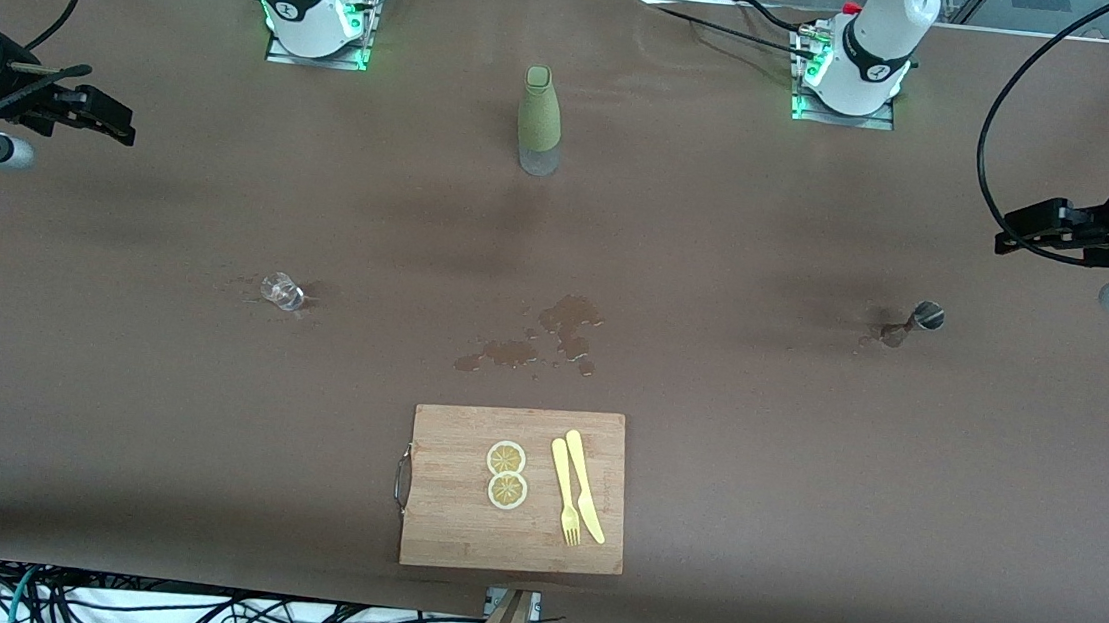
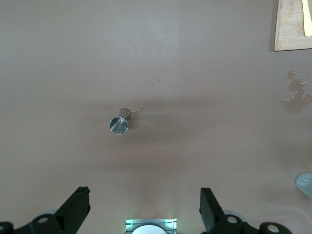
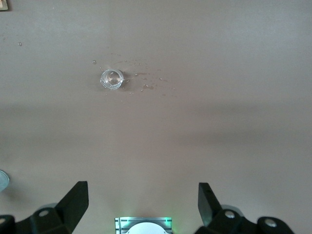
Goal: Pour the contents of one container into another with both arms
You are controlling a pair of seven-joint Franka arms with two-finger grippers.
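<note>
A small clear glass stands on the brown table toward the right arm's end, with droplets around it. A metal jigger stands toward the left arm's end. A tall green bottle stands upright between the two bases. My right gripper hangs open and empty above the table at its own end, well apart from the glass. My left gripper is open and empty too, held above the table short of the jigger.
A wooden cutting board lies near the front edge, carrying two lemon slices, a yellow fork and a knife. A wet spill marks the table between board and bottle.
</note>
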